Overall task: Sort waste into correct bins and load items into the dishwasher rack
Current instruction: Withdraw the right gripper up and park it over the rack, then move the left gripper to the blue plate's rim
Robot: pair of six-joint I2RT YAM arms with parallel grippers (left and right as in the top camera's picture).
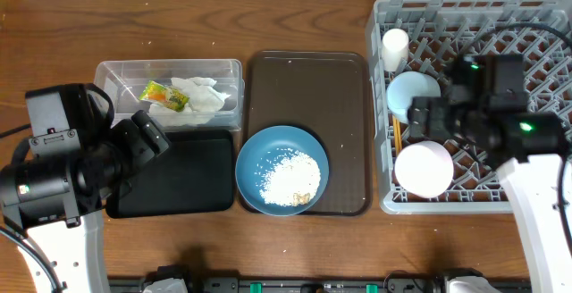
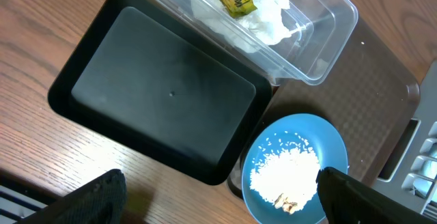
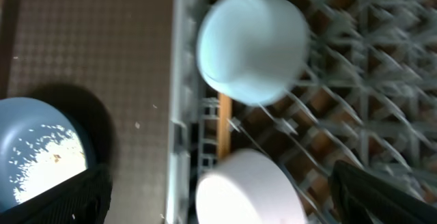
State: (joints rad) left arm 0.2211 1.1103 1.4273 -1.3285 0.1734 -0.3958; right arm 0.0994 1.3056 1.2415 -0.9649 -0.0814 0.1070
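The blue dish (image 1: 254, 155) sits on the brown tray and holds loose white rice (image 1: 290, 179); it also shows in the left wrist view (image 2: 329, 136). The clear tub (image 1: 116, 68) holds the white napkin (image 1: 204, 96) and the yellow-green wrapper (image 1: 164, 96). The black tray (image 1: 179, 177) lies in front of the tub, bare. The grey rack (image 1: 536, 25) holds the white cup (image 1: 395, 45), light-blue bowl (image 1: 413, 92), white bowl (image 1: 424, 169) and chopsticks (image 1: 396, 137). My left gripper (image 2: 218, 203) is open and empty over the table near the black tray. My right gripper (image 3: 222, 200) is open above the rack.
The brown serving tray (image 1: 304, 87) lies between the bins and the rack. Its far half is bare. The rack's right part shows only pegs. Bare wooden table lies in front of the black tray.
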